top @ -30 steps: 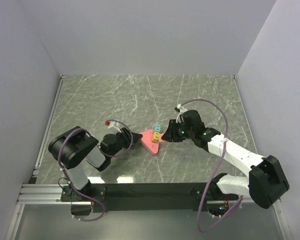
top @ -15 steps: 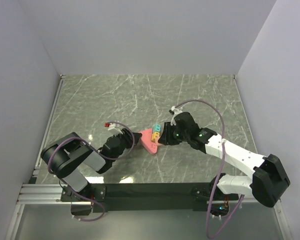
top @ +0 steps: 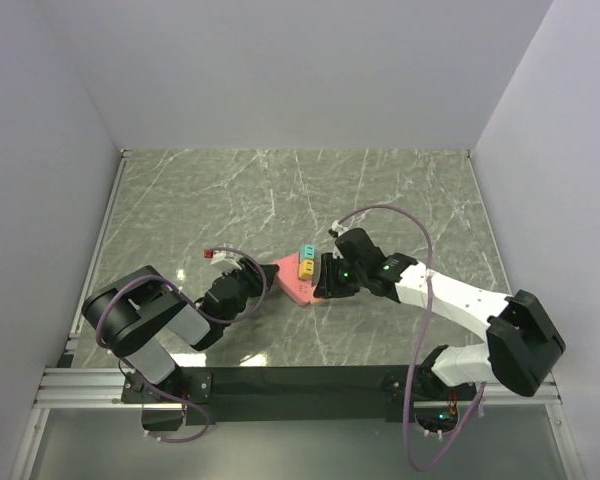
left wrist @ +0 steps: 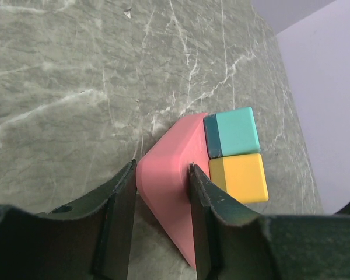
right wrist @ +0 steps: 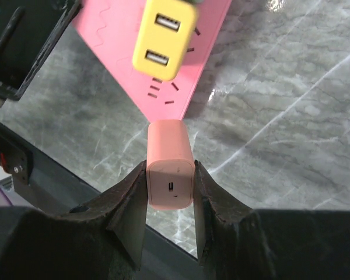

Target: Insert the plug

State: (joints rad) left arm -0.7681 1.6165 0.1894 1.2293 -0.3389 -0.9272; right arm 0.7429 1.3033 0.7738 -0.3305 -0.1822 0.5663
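Note:
A pink power strip (top: 290, 278) is held up over the marble table with a teal adapter (top: 306, 252) and a yellow adapter (top: 305, 267) plugged into it. My left gripper (top: 256, 276) is shut on the strip's left end; in the left wrist view its fingers (left wrist: 201, 192) squeeze the pink strip (left wrist: 163, 178) beside the teal (left wrist: 236, 131) and yellow (left wrist: 242, 177) adapters. My right gripper (right wrist: 170, 170) is shut on a pink plug (right wrist: 170, 160). The plug's front end is level with the strip's (right wrist: 114, 52) near corner, just below its empty socket slots (right wrist: 162, 96).
Grey walls enclose the table on three sides. A black rail (top: 300, 382) runs along the near edge. The right arm's purple cable (top: 410, 225) loops above its wrist. A small red-tipped part (top: 212, 253) sticks out behind the left wrist.
My right gripper has carried the plug leftward up to the strip's right corner. The left arm stayed at about the same height and the strip shifted slightly left. Both grips are unchanged.

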